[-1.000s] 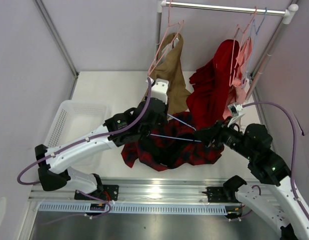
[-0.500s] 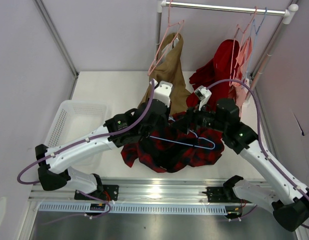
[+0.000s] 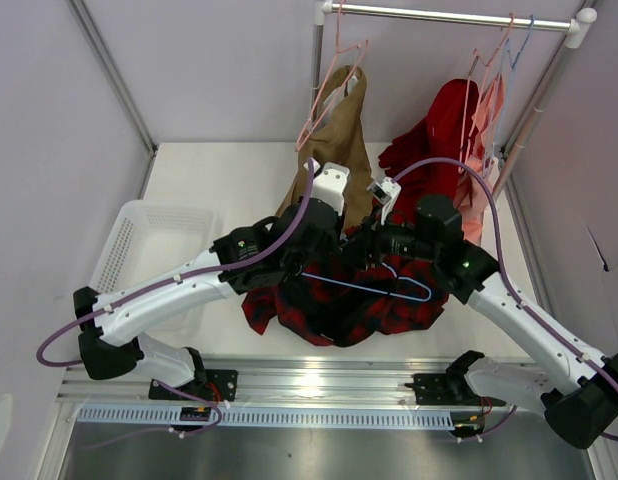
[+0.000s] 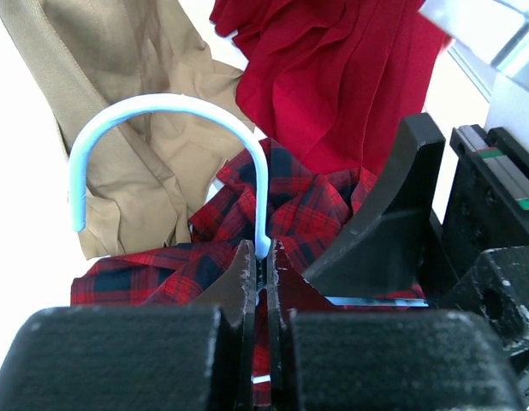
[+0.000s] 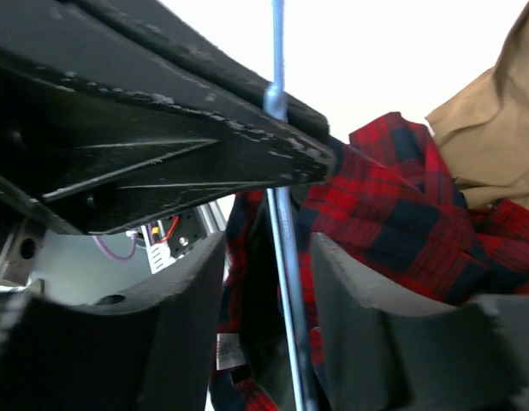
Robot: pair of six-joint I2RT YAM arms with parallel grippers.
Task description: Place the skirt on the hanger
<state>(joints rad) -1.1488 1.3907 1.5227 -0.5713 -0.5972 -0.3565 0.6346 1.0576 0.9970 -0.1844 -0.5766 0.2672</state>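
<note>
Below skirt point(image 3: 324, 315), white tbl point(image 3: 219, 170), lilac walls point(image 3: 219, 60).

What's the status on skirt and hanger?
Left gripper shut on hanger neck. Right gripper open, straddling hanger wire. Skirt bunched under hanger. Tan garment hangs close behind.
</note>
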